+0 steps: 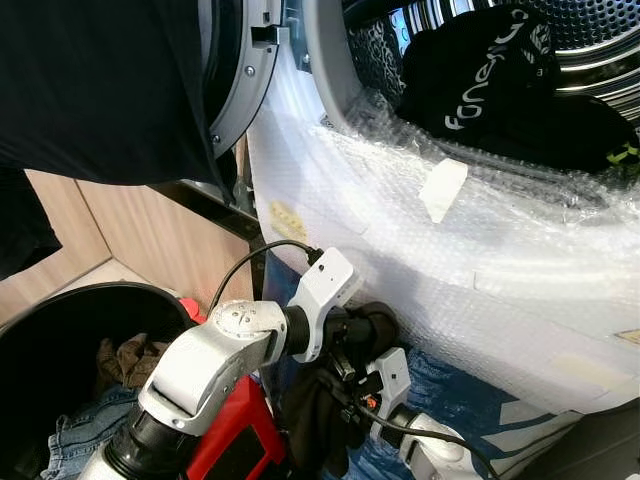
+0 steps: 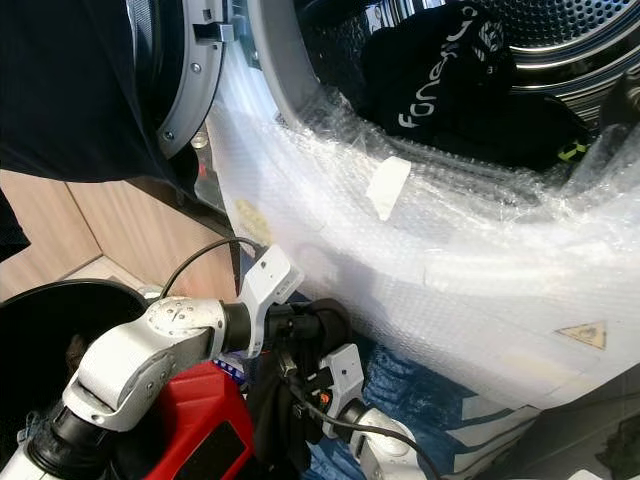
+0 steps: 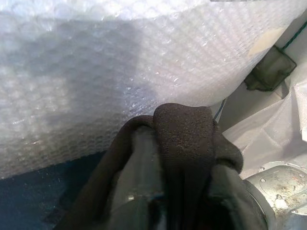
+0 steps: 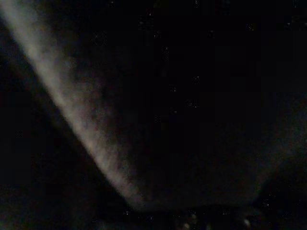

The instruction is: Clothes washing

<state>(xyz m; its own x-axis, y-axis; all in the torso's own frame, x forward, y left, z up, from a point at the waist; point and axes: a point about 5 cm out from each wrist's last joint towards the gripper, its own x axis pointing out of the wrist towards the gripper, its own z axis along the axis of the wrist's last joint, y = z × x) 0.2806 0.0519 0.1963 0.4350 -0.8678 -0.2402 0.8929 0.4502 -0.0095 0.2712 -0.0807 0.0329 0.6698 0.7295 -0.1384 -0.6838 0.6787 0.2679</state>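
Left pincer (image 1: 352,335) clenched on dark garment (image 3: 184,143) beside bubble-wrapped washing machine front (image 1: 470,270); black printed garment (image 1: 480,75) in drum; right pincer state indeterminable.

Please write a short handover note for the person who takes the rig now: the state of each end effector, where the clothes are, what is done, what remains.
Left end effector: low before the washing machine, shut on a dark garment that drapes over it.
Right end effector: just below the left one, against the same garment; open or shut cannot be told.
Done: a black garment with white lettering lies in the drum; the door stands open.
Left: lift the held garment over the bubble-wrapped front into the drum. More clothes, including jeans, wait in the black basket.
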